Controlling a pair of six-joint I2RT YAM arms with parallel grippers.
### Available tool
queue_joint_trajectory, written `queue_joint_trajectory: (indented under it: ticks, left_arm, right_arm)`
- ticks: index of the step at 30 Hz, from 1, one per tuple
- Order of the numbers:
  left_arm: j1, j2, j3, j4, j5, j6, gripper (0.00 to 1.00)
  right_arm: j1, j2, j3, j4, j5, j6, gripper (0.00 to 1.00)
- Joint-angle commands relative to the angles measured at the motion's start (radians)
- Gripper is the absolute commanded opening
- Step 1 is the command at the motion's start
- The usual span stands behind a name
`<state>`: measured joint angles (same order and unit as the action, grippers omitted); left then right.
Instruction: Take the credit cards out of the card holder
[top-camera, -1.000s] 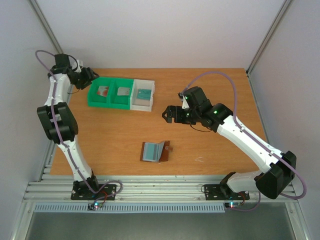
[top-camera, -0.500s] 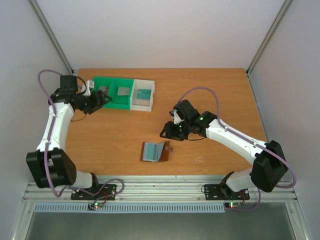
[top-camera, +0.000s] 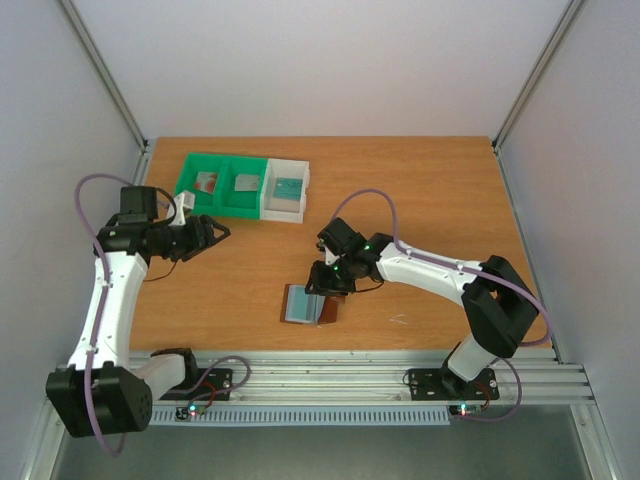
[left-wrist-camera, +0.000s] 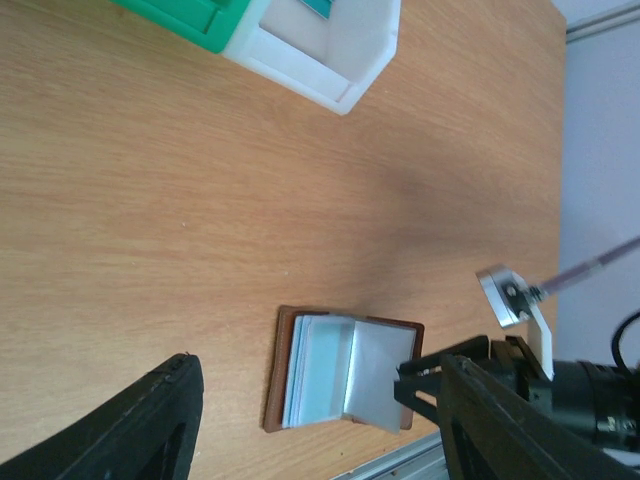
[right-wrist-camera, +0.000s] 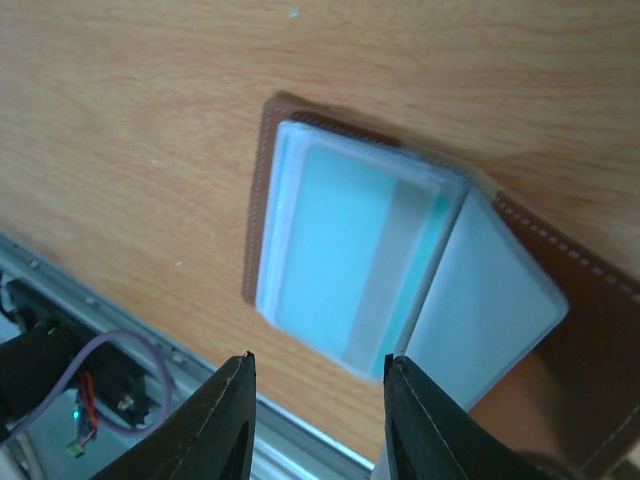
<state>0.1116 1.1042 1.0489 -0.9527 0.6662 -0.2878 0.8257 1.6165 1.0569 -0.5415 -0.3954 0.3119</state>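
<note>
the right gripper (right-wrist-camera: 318, 362), spread and empty, hangs just above the open card holder (right-wrist-camera: 585, 300) lying on the bench (right-wrist-camera: 130, 120), whose top teal credit card (right-wrist-camera: 340, 250) looks thin, stiff and slick, probably best pinched by its exposed edge.

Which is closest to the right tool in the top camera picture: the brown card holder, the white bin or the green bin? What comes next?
1. Card holder: right next to the right tool, near the table's front edge.
2. White bin: farther back on the table, a little to the left.
3. Green bin: joined to the white bin's far side, farthest left.
</note>
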Motion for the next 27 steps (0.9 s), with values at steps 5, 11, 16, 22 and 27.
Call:
queue_joint_trajectory:
  ticks: [5, 11, 16, 22, 27]
  left_arm:
    - [-0.003, -0.125, -0.1, -0.029, 0.056, -0.02, 0.62]
    - [-0.003, -0.201, -0.188, 0.015, 0.087, -0.089, 0.59]
    - [-0.024, -0.207, -0.245, 0.077, 0.102, -0.143, 0.54]
    - [-0.162, -0.194, -0.264, 0.169, 0.043, -0.224, 0.54]
    - [-0.27, -0.177, -0.331, 0.317, 0.008, -0.332, 0.53]
  right_arm:
    - [0.003, 0.046, -0.066, 0.069, 0.078, -0.061, 0.35]
    - [0.001, 0.06, -0.133, 0.145, 0.062, -0.085, 0.35]
    - [-0.01, 0.041, -0.187, 0.204, 0.081, -0.09, 0.3]
    - [-0.023, 0.044, -0.209, 0.269, 0.046, -0.09, 0.22]
    - [-0.026, 0.056, -0.222, 0.333, 0.025, -0.114, 0.19]
